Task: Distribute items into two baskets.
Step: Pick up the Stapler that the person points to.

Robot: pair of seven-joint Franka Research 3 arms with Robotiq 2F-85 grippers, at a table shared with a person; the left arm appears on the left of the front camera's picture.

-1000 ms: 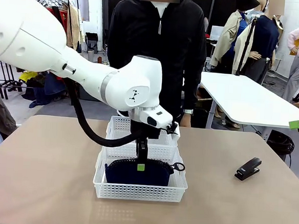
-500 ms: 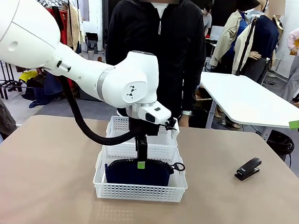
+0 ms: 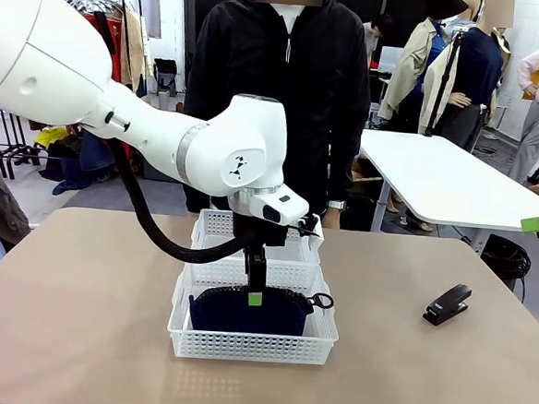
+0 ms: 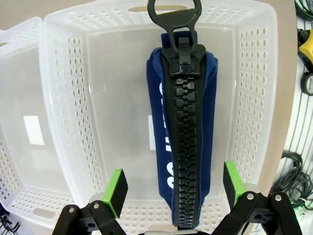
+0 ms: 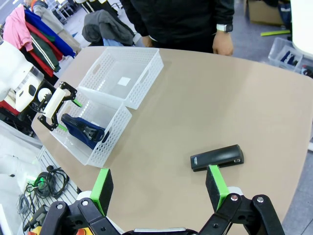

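Note:
The navy pouch [image 4: 183, 132] with its black zipper lies in the near white basket [image 4: 63, 98], ring pull toward one end wall. My left gripper [image 4: 172, 182] hangs open just above it, its green pads on either side and off the fabric. From the front, the left gripper [image 3: 255, 296] points down into the near basket [image 3: 250, 347] over the pouch [image 3: 234, 312]. The far basket [image 3: 214, 224] stands right behind it. The black stapler [image 3: 447, 304] lies on the table at the right. My right gripper [image 5: 158, 183] hovers open high off to the right, beyond the stapler [image 5: 217, 156].
A person in a black top stands at the far table edge behind the baskets, one hand [image 5: 222, 45] near the edge. The right wrist view takes in both baskets [image 5: 122, 76] side by side. Bare tan tabletop [image 3: 77, 309] lies on both sides.
My left arm has lifted slightly above the near basket. The pouch stays lying in the basket, and the stapler has not moved.

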